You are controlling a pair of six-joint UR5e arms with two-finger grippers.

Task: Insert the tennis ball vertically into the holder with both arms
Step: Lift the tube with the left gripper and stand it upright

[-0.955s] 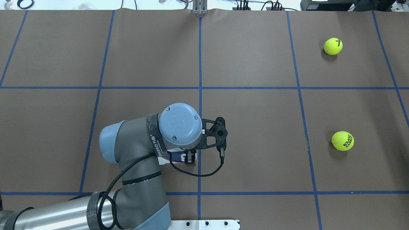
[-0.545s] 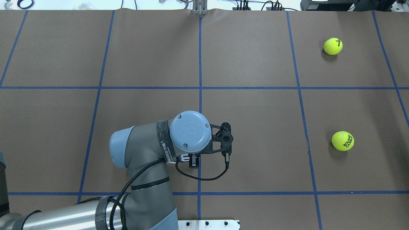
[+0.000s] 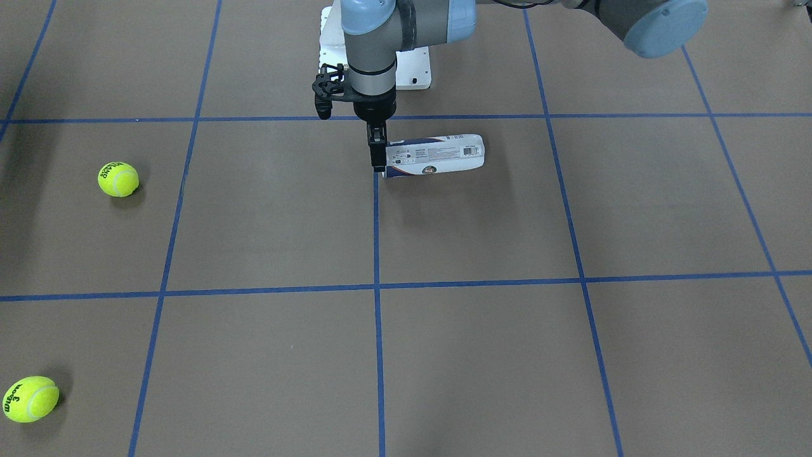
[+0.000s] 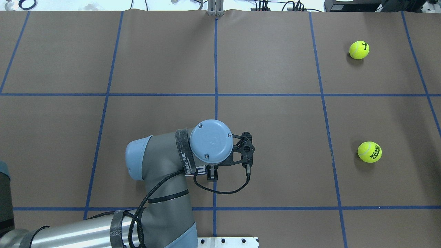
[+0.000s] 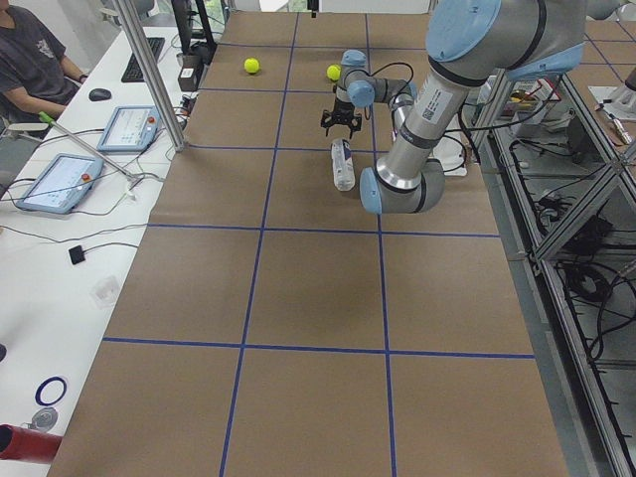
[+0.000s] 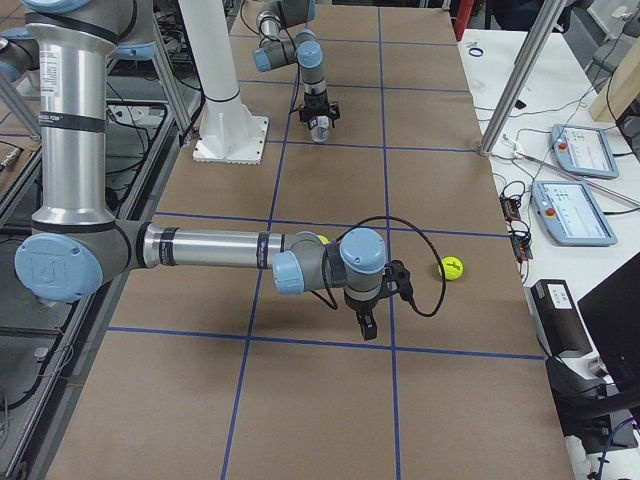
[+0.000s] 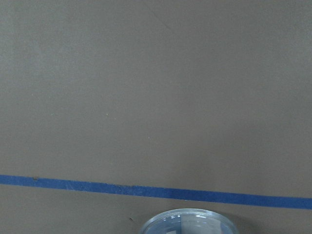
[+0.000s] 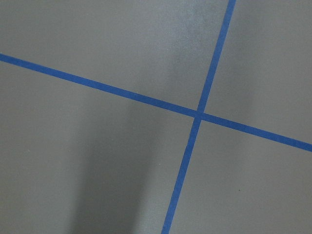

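The holder, a clear can with a navy-and-white label, lies on its side near the centre tape line. My left gripper points straight down at the can's end. In the overhead view the arm hides most of the can, and the gripper shows at its right end. The left wrist view shows only the can's clear rim, but the jaws are open. Two yellow tennis balls lie far to the right. My right gripper hangs above the table beyond them; I cannot tell its state.
The white pedestal base stands just behind the can, at the robot's edge of the table. Blue tape lines divide the brown table into squares. Operators' tablets and a post stand along the far edge.
My left arm and gripper have moved to the right, toward the centre tape line and the can's end. The two balls have not moved.
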